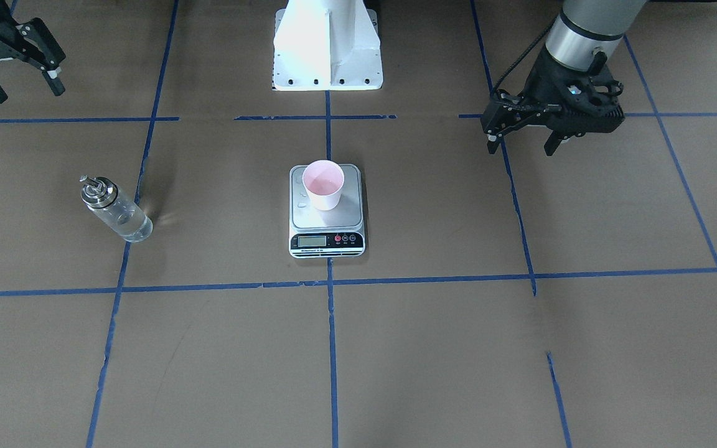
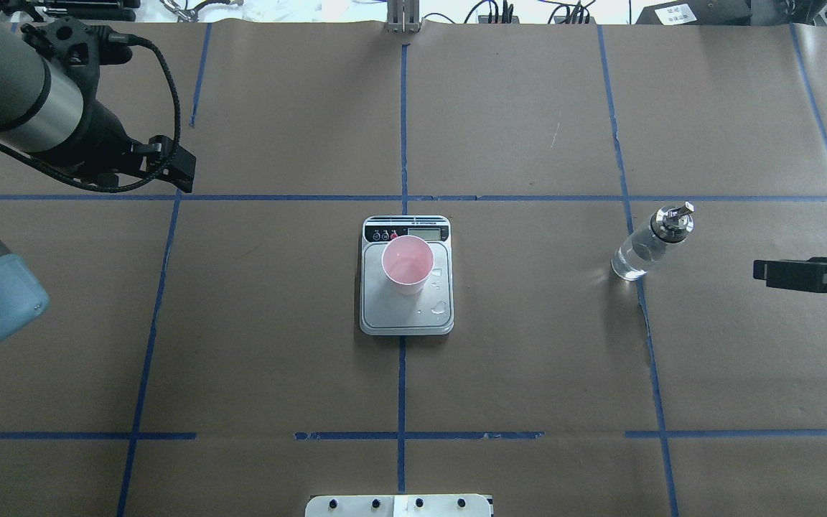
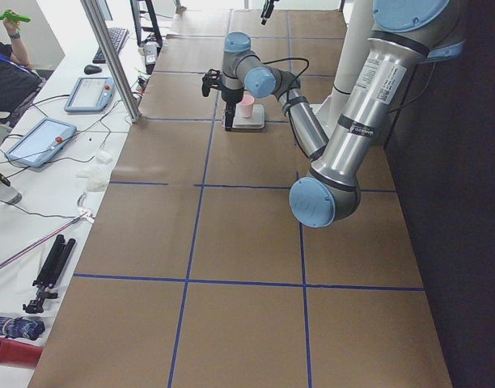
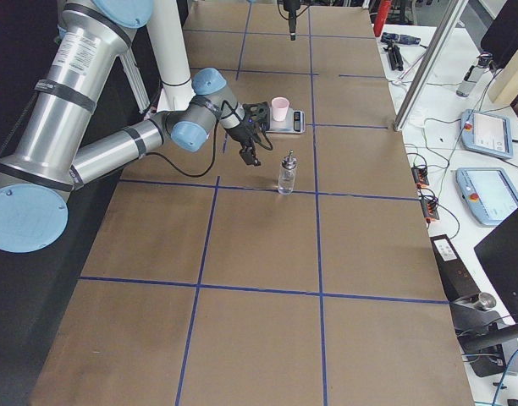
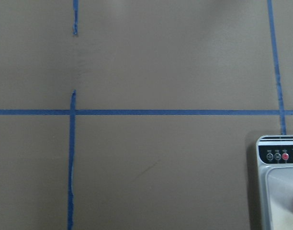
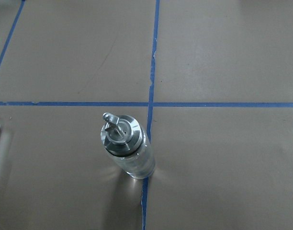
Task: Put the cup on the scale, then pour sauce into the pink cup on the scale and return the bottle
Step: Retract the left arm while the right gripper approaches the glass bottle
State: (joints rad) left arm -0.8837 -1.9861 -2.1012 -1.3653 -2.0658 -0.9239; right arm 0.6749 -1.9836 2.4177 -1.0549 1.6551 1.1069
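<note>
Brown-paper tabletop [image 2: 528,359], gridded with blue tape [image 2: 402,108], carries the scale [image 2: 406,319] with the cup [image 2: 407,264] on it. The bottle [image 2: 645,248] stands upright at the scale's 3 o'clock (overhead view). The left end effector [image 1: 520,148] and right end effector [image 1: 25,90] hang spread and empty, the right partly cropped.

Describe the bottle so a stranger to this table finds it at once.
Start at the scale in the centre of the table. To the robot's right, the bottle stands upright on a blue tape line. Only it is clear glass with a silver metal spout.
</note>
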